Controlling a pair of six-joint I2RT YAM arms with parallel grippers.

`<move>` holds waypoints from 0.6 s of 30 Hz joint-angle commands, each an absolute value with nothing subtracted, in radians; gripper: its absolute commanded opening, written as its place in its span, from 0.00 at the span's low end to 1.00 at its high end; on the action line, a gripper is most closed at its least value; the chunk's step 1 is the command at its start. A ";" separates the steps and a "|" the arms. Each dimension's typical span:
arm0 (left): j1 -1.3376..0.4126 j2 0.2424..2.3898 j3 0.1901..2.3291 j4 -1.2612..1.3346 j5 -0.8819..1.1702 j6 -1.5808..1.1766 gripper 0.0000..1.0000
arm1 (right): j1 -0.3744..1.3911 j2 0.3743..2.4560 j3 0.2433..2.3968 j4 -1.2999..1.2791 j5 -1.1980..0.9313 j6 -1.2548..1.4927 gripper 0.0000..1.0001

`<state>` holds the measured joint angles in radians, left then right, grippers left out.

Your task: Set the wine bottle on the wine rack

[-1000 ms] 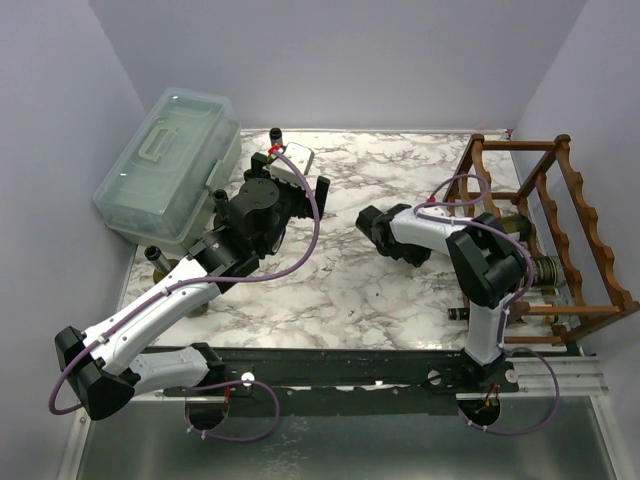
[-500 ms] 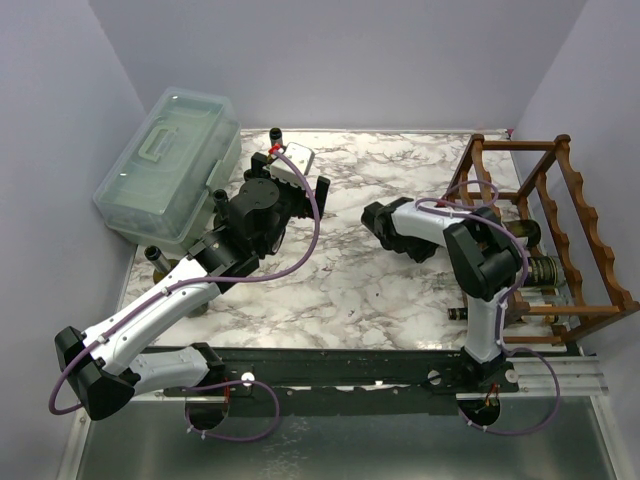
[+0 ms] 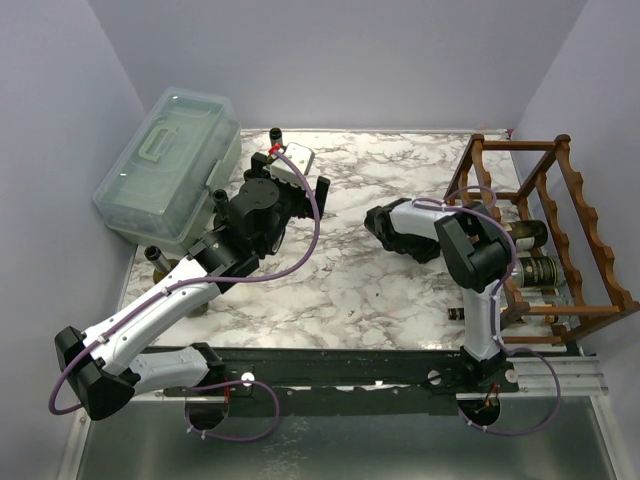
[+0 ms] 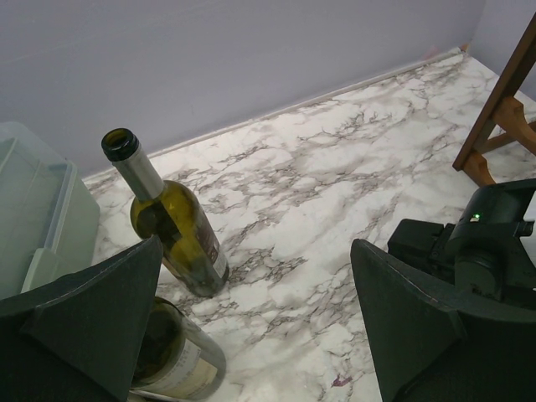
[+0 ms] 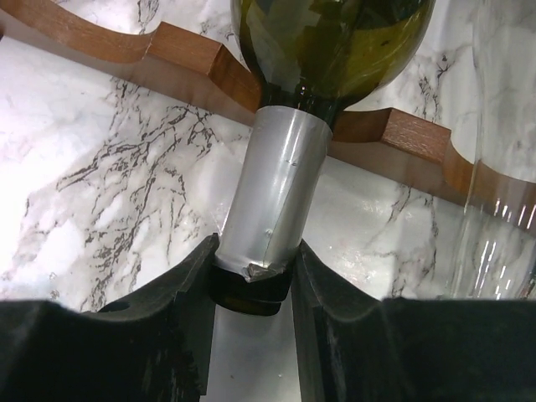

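Observation:
The green wine bottle (image 5: 335,42) lies across a scalloped rail (image 5: 184,50) of the reddish-brown wine rack (image 3: 585,215), its silver-foiled neck (image 5: 272,184) pointing out of the rack. My right gripper (image 5: 251,268) is shut on that neck, with both fingers pressing just behind the dark lip. In the top view that gripper is hidden behind its own arm beside the rack's left side. My left gripper (image 4: 255,251) is open over bare marble, with nothing between its fingers.
Beside the left gripper stand an upright green bottle (image 4: 172,222) and a second bottle (image 4: 172,360). A translucent lidded box (image 3: 170,165) sits at the back left. Two labelled bottles (image 3: 540,270) lie in the rack. A clear glass bottle (image 5: 502,126) lies right of the held neck.
The right jaws have closed in on the bottle neck, and the right arm's elbow has swung a little left. The left arm has not moved.

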<state>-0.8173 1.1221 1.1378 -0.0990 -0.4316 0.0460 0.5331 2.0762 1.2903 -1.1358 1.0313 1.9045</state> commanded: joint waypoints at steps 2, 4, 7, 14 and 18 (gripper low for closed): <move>-0.815 1.108 1.146 -0.090 -0.436 0.052 0.95 | 0.522 2.123 1.337 -1.147 1.085 1.986 0.01; -0.814 1.109 1.146 -0.089 -0.434 0.052 0.95 | 0.516 2.138 1.343 -1.148 1.083 1.994 0.01; -0.815 1.111 1.146 -0.089 -0.439 0.056 0.95 | 0.506 2.156 1.351 -1.164 1.090 2.021 0.01; -0.815 1.109 1.146 -0.089 -0.439 0.059 0.95 | 0.486 2.146 1.337 -1.194 1.129 2.045 0.01; -0.815 1.107 1.147 -0.089 -0.433 0.057 0.95 | 0.474 2.137 1.326 -1.200 1.099 2.050 0.00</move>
<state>-0.8173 1.1221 1.1378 -0.0990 -0.4324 0.0502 0.4892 2.1227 1.3396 -1.1770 1.0542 2.0174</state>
